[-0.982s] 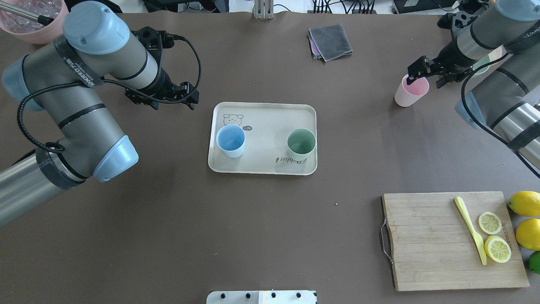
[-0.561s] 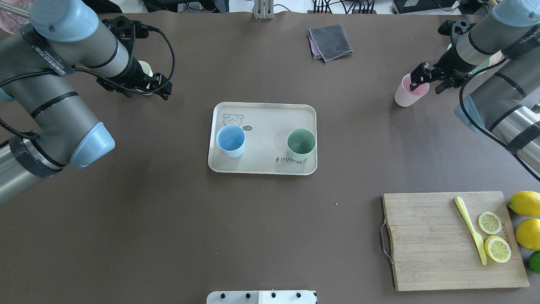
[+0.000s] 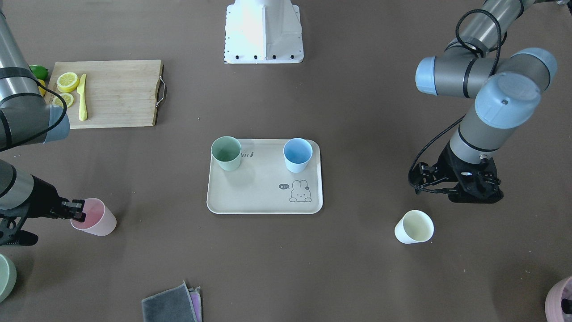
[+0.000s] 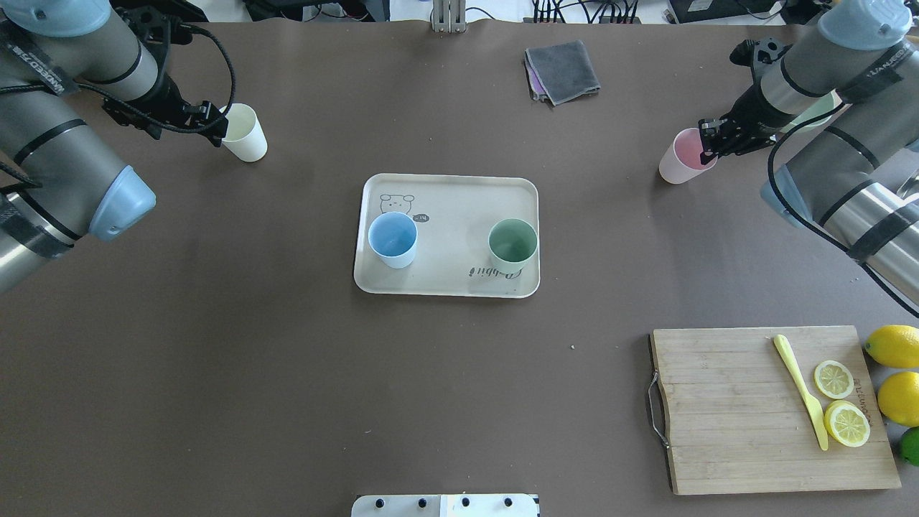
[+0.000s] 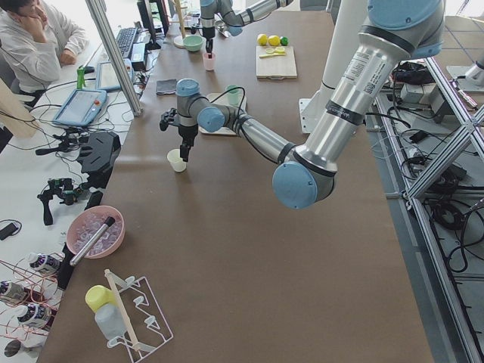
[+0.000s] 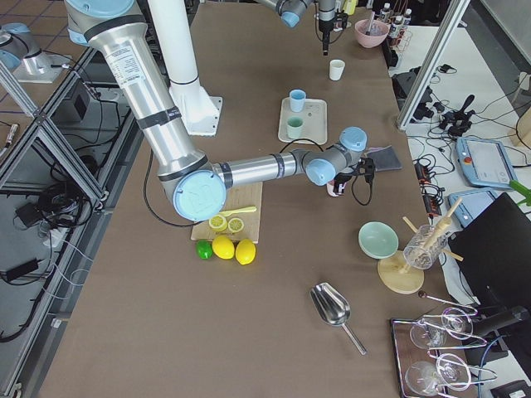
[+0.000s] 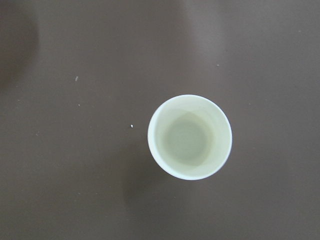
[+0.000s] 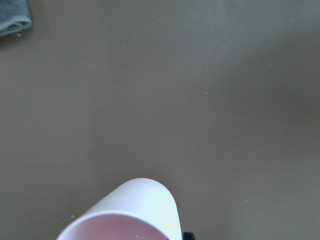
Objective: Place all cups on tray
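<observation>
Tray [image 4: 445,197] sits mid-table [image 4: 287,373]. Blue cup [image 4: 393,239] on its left, green cup [image 4: 512,244] on its right, both upright. Overhead view reads "Rabbit" by the green cup; front view adds the bunny [image 3: 300,191] and "hi".

Far left: cream cup [image 4: 244,133] stands on the table. Left gripper [image 4: 208,123] is just beside it, pointing down, opening not discernible. Wrist view looks straight into the cup.

Far right: right gripper [image 4: 709,141] is clamped on the rim of the tilted pink cup [image 4: 682,159].

The pink cup [image 8: 125,212], seen from the right wrist, is blurred and cut off by the lower edge. Well left of the tray [image 4: 459,194] in the overhead view, the left claw [image 4: 210,123] hides its fingertips under its wrist, so its spread cannot be told. Beyond the tray, away from the robot, the grey cloth [image 3: 172,304] is cropped in the front-facing view.
</observation>
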Robot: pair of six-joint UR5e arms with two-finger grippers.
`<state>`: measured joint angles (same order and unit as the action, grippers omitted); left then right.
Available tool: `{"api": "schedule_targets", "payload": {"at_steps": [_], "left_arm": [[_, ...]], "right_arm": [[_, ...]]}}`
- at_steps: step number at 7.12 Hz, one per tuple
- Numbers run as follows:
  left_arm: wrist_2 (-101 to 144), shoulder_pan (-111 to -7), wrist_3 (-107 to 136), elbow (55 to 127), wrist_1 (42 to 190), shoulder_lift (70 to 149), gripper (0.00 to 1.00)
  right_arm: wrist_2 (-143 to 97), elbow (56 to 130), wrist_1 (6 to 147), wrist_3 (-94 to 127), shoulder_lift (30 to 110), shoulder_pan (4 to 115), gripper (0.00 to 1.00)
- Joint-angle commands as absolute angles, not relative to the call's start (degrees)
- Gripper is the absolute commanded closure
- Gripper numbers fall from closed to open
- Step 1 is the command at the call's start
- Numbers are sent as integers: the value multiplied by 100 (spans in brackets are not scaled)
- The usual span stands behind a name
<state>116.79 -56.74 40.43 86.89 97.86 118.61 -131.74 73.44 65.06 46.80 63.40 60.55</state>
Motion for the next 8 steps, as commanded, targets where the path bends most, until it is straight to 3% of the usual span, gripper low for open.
{"api": "schedule_targets", "payload": {"at_steps": [1,5,6,7,8], "left_arm": [[11681,-5774,4217,7983,10299,12057,3],[11698,-5827,4359,6954,10818,12620,5],[11698,-5818,4420,6778,11141,12604,10],[11698,-5749,4656,6750,11327,12569,22],[11690,-5591,4806,6741,11416,12560,42]], "right_arm": [[-13193,7409,6731,5452,5725,5724,100],[-12656,7997,6732,6986,5309,4651,100],[-12648,8050,6724,7066,5309,4528,100],[-12630,8059,6724,7075,5300,4396,100],[-12430,8060,6724,7075,5248,4273,100]]}}
